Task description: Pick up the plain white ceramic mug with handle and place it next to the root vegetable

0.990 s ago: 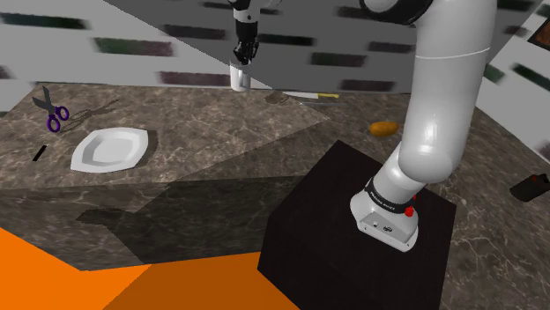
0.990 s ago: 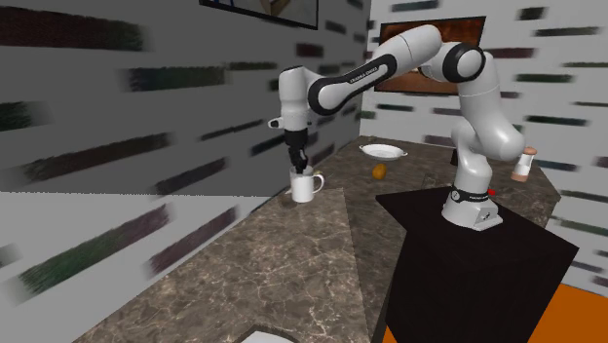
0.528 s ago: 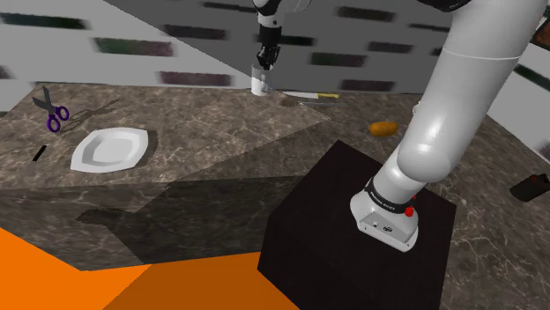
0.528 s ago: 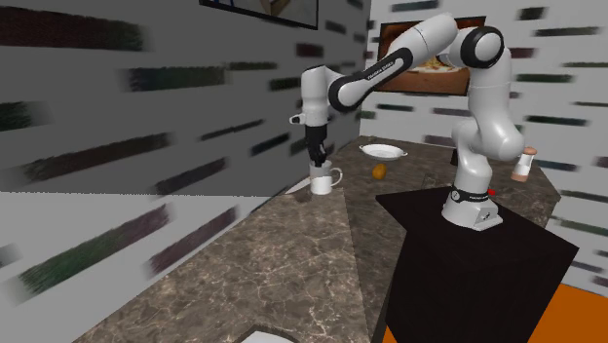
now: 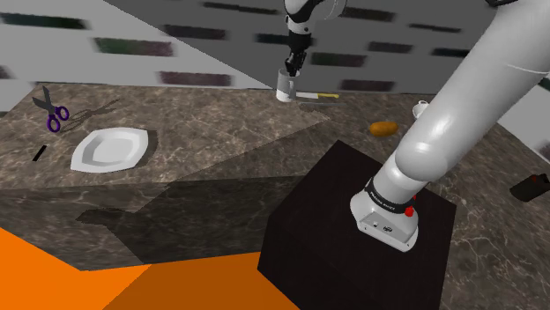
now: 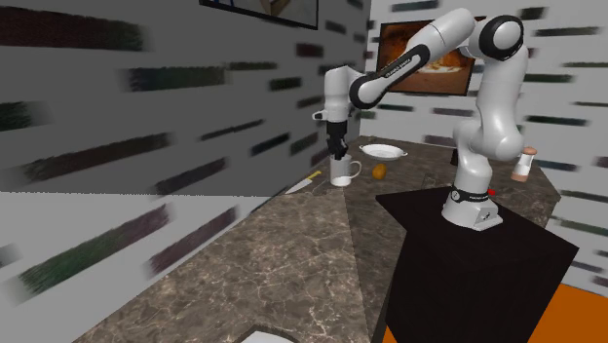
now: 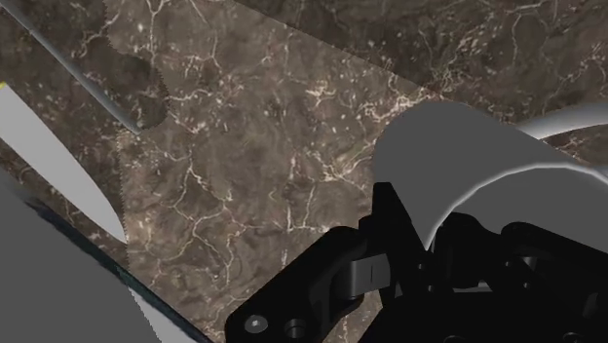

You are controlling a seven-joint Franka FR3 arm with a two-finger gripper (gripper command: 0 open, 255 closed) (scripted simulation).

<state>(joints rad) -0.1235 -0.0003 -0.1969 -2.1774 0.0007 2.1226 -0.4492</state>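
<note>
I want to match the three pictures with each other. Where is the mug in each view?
Shoulder view: mug at top centre, in the gripper.
Second exterior view: mug just above centre, left of the orange vegetable.
Wrist view: mug clasped at its rim by the fingers.
Shared landmark: the knife lying beside the mug.

From the shoulder view I see the marble counter (image 5: 220, 132) bearing purple scissors (image 5: 51, 113) upper left, white plate (image 5: 110, 150) below them, orange vegetable (image 5: 382, 129) centre-right.
</note>
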